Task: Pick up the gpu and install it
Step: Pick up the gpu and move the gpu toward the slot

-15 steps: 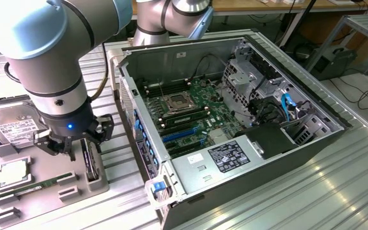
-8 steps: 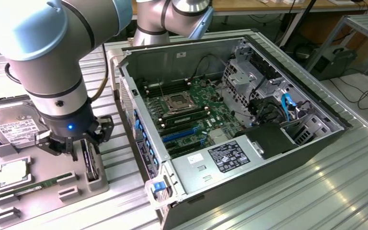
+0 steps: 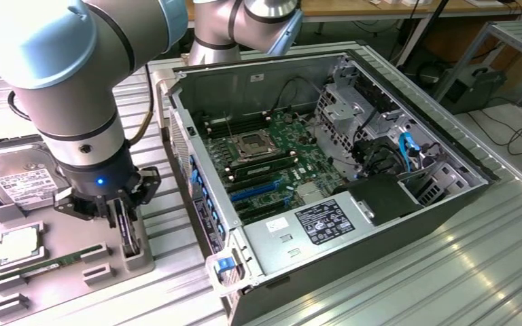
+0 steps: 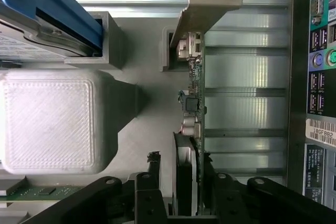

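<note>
One card matters to me here: the gpu stands on its long edge in a slot of the grey fixture tray, on the tray's side nearest the open computer case. I have the arm reaching straight down over it, and the tool sits low around the card's upper edge.

In the wrist view the gpu runs edge-on away from the tool. Its green board is on one side and its black housing on the other, and its silvery bracket is at the far end. The jaws straddle the card and are parted. I see a strip of grey tray between one finger and the black housing. The other finger lies just beside the green board, and I cannot tell whether it touches. The card sits in its slot.

Elsewhere on the tray, a silver hard drive lies to the exterior view's left of the tool. A processor sits nearer the camera, and a narrow green memory stick lies just beside it. The case lies on its side on the ribbed metal tabletop, open side up, with the motherboard and its blue expansion slots exposed.
</note>
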Action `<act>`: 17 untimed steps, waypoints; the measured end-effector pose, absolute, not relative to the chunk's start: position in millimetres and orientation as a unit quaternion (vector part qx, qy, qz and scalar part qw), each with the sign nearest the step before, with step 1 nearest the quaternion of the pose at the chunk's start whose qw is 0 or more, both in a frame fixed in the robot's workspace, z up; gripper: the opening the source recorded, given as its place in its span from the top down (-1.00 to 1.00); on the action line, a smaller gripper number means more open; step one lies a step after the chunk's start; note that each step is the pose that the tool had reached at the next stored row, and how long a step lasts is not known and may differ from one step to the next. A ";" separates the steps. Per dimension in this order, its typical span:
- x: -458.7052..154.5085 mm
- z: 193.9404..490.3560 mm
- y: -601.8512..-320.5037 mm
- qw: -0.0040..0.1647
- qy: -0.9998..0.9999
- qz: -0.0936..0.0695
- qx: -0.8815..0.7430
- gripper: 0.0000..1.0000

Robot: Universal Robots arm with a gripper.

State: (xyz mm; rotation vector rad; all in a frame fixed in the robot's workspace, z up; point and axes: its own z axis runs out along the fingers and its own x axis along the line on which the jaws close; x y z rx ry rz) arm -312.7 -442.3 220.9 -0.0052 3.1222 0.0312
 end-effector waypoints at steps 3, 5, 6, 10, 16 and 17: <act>-312.8 220.7 -442.3 0.010 1.000 0.010 -0.002 0.28; -312.7 220.6 -442.3 0.010 1.000 0.010 -0.002 0.28; -312.6 220.5 -442.3 0.010 1.000 0.010 -0.002 0.28; -311.8 220.3 -442.3 0.010 1.000 0.010 -0.002 0.28; -310.9 220.2 -442.3 0.010 1.000 0.010 -0.002 0.45; -310.9 220.2 -442.4 0.010 1.000 0.010 -0.002 0.45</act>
